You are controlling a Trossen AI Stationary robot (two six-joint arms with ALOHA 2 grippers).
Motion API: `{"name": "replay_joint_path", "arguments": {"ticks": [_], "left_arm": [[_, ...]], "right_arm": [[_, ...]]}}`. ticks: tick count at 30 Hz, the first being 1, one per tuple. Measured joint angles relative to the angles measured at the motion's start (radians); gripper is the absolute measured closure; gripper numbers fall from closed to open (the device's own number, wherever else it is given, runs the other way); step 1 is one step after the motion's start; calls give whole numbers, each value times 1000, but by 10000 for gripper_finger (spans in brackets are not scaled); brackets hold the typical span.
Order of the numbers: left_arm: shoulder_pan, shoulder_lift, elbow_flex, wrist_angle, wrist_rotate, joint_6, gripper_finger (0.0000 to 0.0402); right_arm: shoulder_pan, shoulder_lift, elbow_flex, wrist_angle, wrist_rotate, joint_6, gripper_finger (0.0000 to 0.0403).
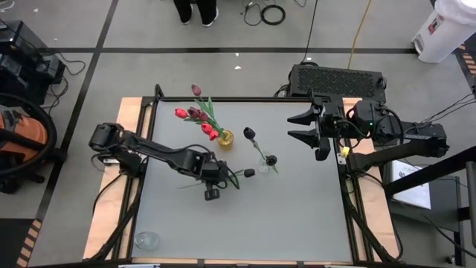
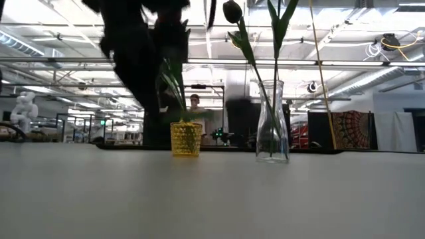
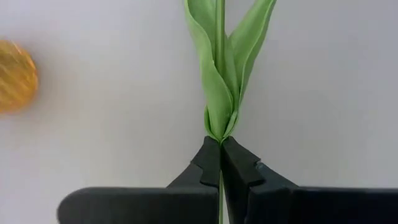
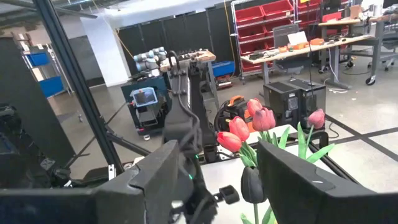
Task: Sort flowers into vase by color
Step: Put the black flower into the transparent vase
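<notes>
My left gripper (image 1: 213, 183) hangs over the table's middle, shut on a green-stemmed tulip (image 1: 236, 176) whose dark head (image 1: 249, 173) points toward the clear vase (image 1: 265, 159). That vase (image 2: 273, 126) holds dark-headed tulips (image 2: 232, 11). A yellow vase (image 1: 224, 138) behind it holds red and pink tulips (image 1: 195, 114). My right gripper (image 1: 303, 126) waits open, raised at the table's right edge; its own view looks between its fingers (image 4: 217, 180) at the red tulips (image 4: 249, 127). My left gripper pinches the tulip's stem (image 3: 220, 140) between its two fingertips, just below where the leaves (image 3: 224, 68) join it. The fingers come steeply from above and lie across the stem. The flower lies roughly level; in the low view none of it rests on the table.
A small clear glass (image 1: 146, 240) stands near the table's front left corner. The yellow vase (image 3: 15, 74) is close beside the held flower. The grey table (image 1: 297, 216) has bare room in its near half. A person stands in the room beyond (image 2: 194, 103).
</notes>
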Motion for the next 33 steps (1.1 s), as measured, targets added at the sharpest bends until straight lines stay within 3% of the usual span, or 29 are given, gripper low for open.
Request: {"name": "replay_joint_path", "arguments": {"ticks": [15,33], "left_arm": [[-125,-209,208,-207,-154,1,401],[-104,-250,599,-148,-358,190,402]], "right_arm": [[-34,0,0,19,4,0,193],[-55,1,-1,153,3,22,193]]}}
